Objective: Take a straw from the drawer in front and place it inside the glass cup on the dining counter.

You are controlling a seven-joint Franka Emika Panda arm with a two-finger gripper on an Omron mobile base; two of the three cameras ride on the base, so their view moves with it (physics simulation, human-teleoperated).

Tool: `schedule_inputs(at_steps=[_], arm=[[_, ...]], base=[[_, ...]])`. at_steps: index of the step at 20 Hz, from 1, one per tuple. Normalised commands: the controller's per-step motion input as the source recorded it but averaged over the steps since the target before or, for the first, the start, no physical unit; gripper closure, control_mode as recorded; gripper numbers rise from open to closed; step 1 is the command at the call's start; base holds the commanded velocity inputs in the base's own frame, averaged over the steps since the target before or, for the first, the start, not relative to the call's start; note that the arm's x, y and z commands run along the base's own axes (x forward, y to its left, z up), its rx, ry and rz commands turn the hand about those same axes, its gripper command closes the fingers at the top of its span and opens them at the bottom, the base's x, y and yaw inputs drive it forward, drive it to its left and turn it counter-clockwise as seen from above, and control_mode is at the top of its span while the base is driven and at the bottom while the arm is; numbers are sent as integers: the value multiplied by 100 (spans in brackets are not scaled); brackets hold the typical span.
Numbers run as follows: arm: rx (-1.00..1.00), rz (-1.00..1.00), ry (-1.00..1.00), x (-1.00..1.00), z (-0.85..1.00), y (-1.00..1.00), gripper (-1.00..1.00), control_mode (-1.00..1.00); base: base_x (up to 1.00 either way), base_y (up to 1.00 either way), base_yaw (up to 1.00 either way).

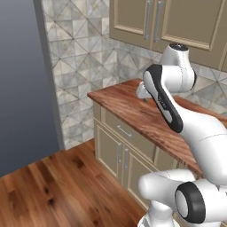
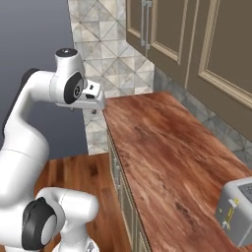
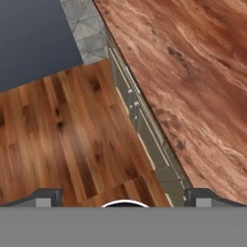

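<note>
Beige drawer with a slim silver handle sits shut just under the wood counter edge, above cabinet doors. Gripper hangs over that front edge, fingertips spread wide, holding nothing. Bare plank floor lies open before the cabinets. Toaster bears small yellow marks, unreadable

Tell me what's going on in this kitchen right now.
A white robot arm holds its gripper open and empty, up above the front edge of a wood-topped counter. The drawer below the counter top is shut, so nothing has been taken out yet. A toaster sits on the counter, further along.
</note>
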Motion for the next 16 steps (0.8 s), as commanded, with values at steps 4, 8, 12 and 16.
schedule_inputs(at_steps=[4, 8, 12, 16], arm=[[0, 0, 0, 0, 0, 0, -100, 100], [0, 0, 0, 0, 0, 0, -100, 100], [0, 0, 0, 0, 0, 0, -100, 100], [-5, 3, 3, 0, -18, 5, -100, -100]], base=[[-36, 2, -1], [-44, 0, 0], [-31, 0, 0], [0, 0, 0]])
